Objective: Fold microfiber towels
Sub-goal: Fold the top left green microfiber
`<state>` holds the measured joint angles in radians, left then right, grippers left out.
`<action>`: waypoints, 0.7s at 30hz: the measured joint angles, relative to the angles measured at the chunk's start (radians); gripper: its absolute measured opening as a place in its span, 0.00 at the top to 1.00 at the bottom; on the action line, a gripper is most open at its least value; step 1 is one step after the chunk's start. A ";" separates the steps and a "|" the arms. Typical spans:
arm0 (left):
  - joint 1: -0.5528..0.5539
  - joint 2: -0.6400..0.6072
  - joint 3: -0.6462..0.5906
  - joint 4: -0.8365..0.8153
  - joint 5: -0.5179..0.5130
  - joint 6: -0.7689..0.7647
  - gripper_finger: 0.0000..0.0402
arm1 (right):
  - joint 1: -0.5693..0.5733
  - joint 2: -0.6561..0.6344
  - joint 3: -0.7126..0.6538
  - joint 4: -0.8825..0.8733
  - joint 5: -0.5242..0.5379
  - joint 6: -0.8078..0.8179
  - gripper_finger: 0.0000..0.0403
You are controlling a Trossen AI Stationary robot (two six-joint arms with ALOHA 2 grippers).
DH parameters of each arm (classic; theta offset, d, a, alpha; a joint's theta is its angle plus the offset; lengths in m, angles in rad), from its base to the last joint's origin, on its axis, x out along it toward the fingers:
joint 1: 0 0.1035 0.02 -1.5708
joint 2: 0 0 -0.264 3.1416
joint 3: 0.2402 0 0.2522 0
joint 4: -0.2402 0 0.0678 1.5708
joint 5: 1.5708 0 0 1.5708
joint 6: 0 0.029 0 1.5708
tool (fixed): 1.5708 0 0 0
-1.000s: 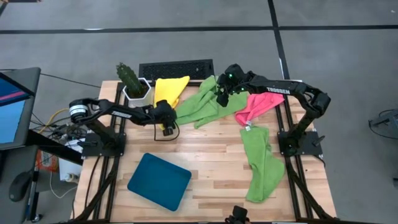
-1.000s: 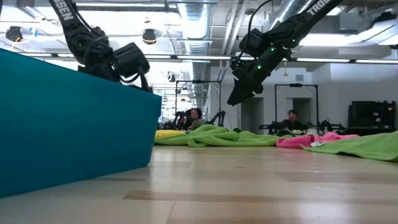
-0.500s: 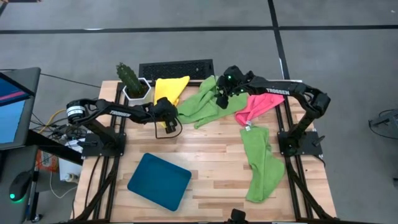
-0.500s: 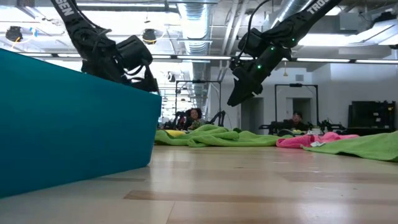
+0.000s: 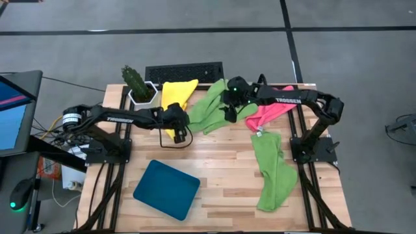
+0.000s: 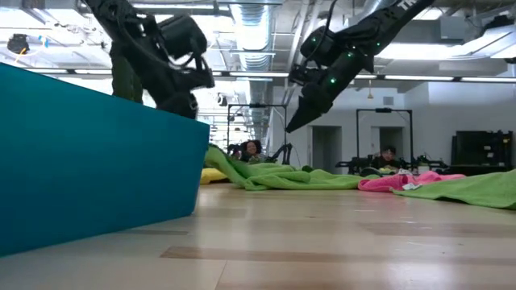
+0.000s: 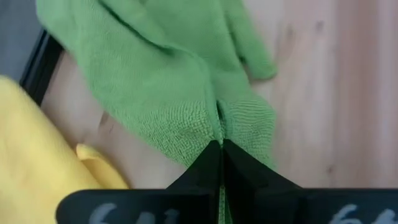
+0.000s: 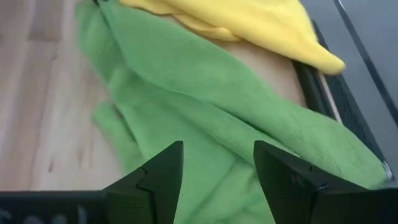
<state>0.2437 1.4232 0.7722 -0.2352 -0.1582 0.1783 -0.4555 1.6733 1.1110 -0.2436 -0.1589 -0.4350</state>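
A green towel (image 7: 186, 106) edge is pinched between the closed left jaws. The right jaws are held wide above the same towel. A matching edge should be gripped before it is spread flat on the table (image 5: 221, 162).

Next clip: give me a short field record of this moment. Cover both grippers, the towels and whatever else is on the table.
left gripper: shut on the corner of the lime green towel, lifting that edge off the table
right gripper: open, above the same lime green towel, holding nothing
yellow towel: crumpled at the far edge, beside the cactus pot
pink towel: bunched under the right arm
second green towel: stretched along the right side, unfolded
teal tray: near edge, nothing on it
folding: no towel folded yet
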 joint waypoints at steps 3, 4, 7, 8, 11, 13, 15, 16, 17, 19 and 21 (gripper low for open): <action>-0.035 -0.020 0.030 -0.047 -0.007 -0.007 1.00 | 0.036 0.000 0.000 0.005 0.000 -0.044 0.45; -0.045 -0.029 0.038 -0.064 -0.007 -0.008 1.00 | 0.046 0.000 0.000 0.009 0.000 -0.059 0.45; -0.076 -0.041 0.066 -0.099 -0.010 -0.017 1.00 | 0.070 0.000 0.000 0.033 0.001 -0.098 0.45; -0.087 -0.045 0.073 -0.113 -0.010 -0.019 1.00 | 0.077 0.000 0.000 0.045 0.002 -0.111 0.45; -0.115 -0.044 0.091 -0.128 -0.010 -0.032 1.00 | 0.094 0.000 0.000 0.083 0.003 -0.142 0.45; -0.132 -0.044 0.096 -0.136 -0.010 -0.033 1.00 | 0.103 0.000 0.000 0.111 0.003 -0.157 0.45; -0.145 -0.044 0.096 -0.138 -0.010 -0.034 1.00 | 0.112 0.000 0.000 0.131 0.003 -0.176 0.45; -0.151 -0.044 0.096 -0.141 -0.010 -0.040 1.00 | 0.118 0.007 0.000 0.143 0.003 -0.186 0.45; -0.156 -0.044 0.096 -0.145 -0.010 -0.046 1.00 | 0.124 0.019 0.001 0.159 0.003 -0.194 0.45; -0.165 -0.044 0.096 -0.151 -0.010 -0.059 1.00 | 0.134 0.042 -0.001 0.167 0.003 -0.195 0.45; -0.173 -0.044 0.096 -0.156 -0.010 -0.061 1.00 | 0.142 0.070 0.000 0.192 0.002 -0.215 0.45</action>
<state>0.0710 1.3792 0.8684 -0.3912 -0.1684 0.1173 -0.3136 1.7431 1.1108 -0.0515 -0.1566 -0.6496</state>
